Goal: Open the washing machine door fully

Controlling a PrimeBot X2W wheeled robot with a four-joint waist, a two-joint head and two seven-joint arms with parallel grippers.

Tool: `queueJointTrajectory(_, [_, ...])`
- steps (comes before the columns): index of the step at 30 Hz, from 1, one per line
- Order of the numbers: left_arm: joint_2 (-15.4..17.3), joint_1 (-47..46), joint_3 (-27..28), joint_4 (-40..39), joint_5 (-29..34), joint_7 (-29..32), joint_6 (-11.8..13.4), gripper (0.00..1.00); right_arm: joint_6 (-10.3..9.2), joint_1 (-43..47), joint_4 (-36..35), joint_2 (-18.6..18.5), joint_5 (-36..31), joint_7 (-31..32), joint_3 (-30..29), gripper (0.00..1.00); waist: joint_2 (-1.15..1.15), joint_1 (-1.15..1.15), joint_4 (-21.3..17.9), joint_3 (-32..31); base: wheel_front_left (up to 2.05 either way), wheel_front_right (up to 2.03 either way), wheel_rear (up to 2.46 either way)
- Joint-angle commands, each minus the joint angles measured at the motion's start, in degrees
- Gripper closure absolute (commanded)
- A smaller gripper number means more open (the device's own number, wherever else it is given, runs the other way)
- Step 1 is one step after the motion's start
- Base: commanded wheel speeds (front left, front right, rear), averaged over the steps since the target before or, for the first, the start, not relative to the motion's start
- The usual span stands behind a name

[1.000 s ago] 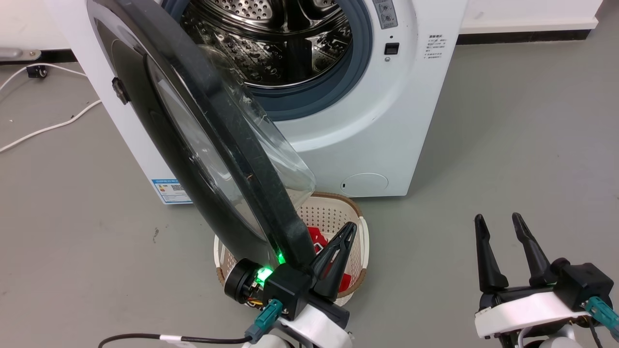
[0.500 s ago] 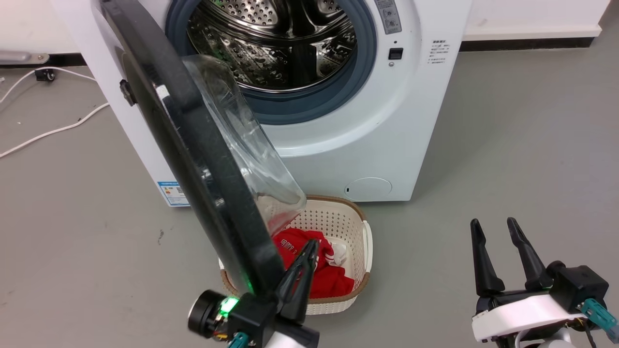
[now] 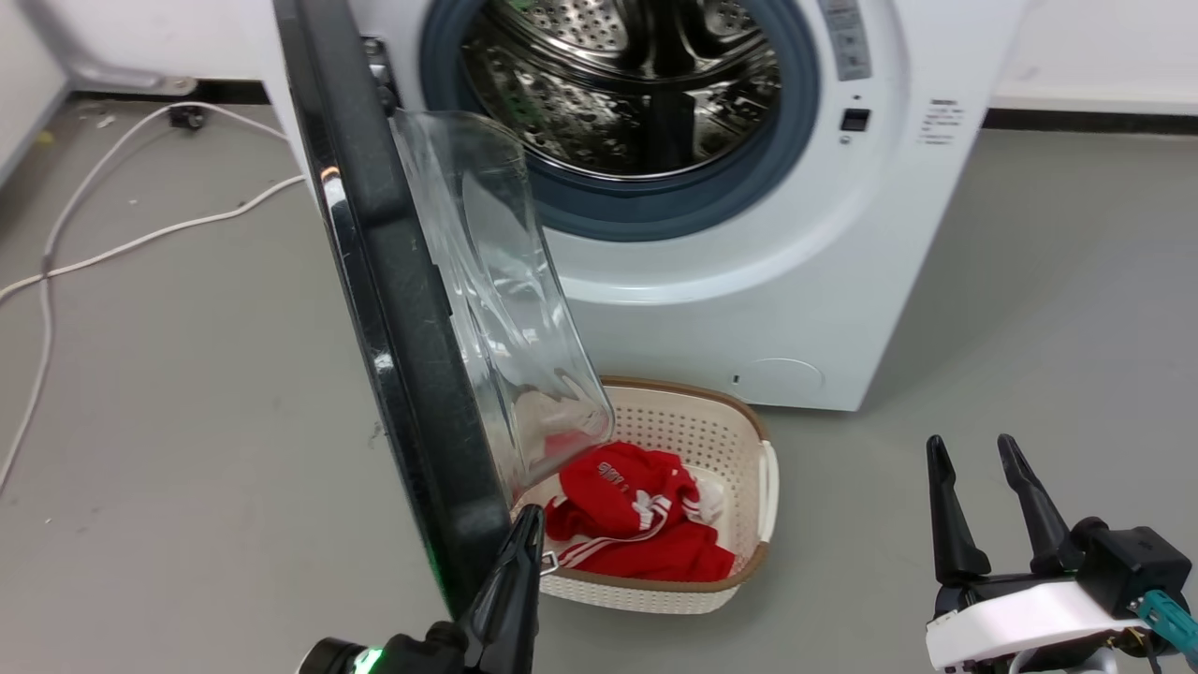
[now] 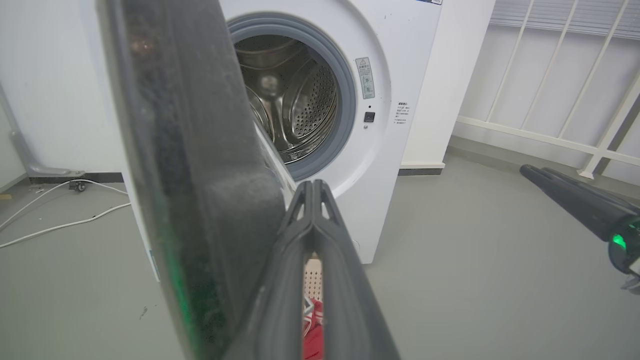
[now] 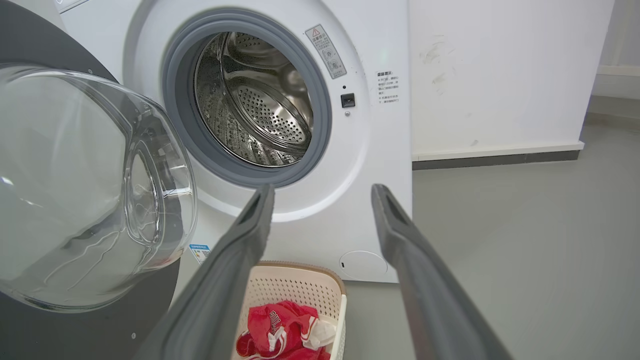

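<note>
We're swinging the door (image 3: 402,309) wider: a second ago it was covering just the drum's left edge, now it's standing edge-on at the left (camera shifted too). Left gripper (image 3: 530,517), fingers pressed together, is pushing its near inner rim; right gripper (image 3: 970,442) is idling, spread. More swing probably needed.

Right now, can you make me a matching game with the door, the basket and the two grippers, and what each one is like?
Things:
1. door
2. basket
3. left gripper
4. right gripper

What it is like:
A. open wide
B. holds red clothes
C. black rim, swung out from the machine
D. shut tight, beside the door's edge

Pairs: 1-C, 2-B, 3-D, 4-A
</note>
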Motion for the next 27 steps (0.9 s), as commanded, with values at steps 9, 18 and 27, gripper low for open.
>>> queueJointTrajectory(9, [2.27,2.65,4.08,-2.31,0.33,0.69,3.47,1.0,-0.04,1.28,-1.21,0.09,-0.67,0.69,-0.9,0.0,0.0,0.0,6.83,-0.59,0.0,0.0,0.0])
queueJointTrajectory(18, [6.43,1.37,12.71,-0.19,-3.31,-0.9,4.37,1.0,-0.04,1.31,-2.55,0.08,-1.24,1.93,-1.54,0.0,0.0,0.0,9.92,0.02,0.0,0.0,0.0])
queueJointTrajectory(27, [9.68,-3.08,23.47,8.69,-10.39,-3.55,3.02,1.0,-0.03,-0.2,-4.78,0.07,-4.56,3.31,-3.38,0.0,0.0,0.0,8.94,2.53,0.0,0.0,0.0])
